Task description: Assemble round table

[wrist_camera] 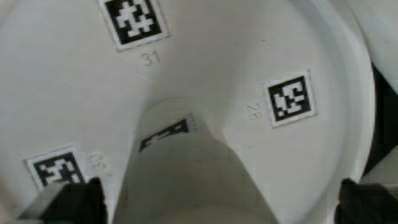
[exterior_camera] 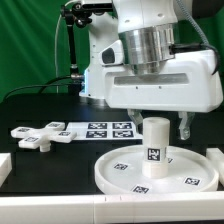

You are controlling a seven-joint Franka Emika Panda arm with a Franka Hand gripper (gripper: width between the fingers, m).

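The round disc (exterior_camera: 125, 172) lies flat on the table near the front, rim up, with tags on its face. The short cylindrical leg (exterior_camera: 155, 146) stands upright on its central hub. My gripper (exterior_camera: 160, 126) hangs just above the leg's top, open and empty, with the fingers spread to either side of it. In the wrist view the leg (wrist_camera: 205, 170) runs between the two dark fingertips (wrist_camera: 71, 205), with the disc (wrist_camera: 214, 60) beneath, and my gripper (wrist_camera: 217, 210) shows a gap on each side of the leg. The cross-shaped foot (exterior_camera: 38, 135) lies loose at the exterior view's left.
The marker board (exterior_camera: 100, 130) lies flat behind the disc. Plain white bars stand at the exterior view's left (exterior_camera: 4, 165), at its right (exterior_camera: 214, 158) and along the front edge (exterior_camera: 110, 208). The arm's white base (exterior_camera: 100, 75) stands behind.
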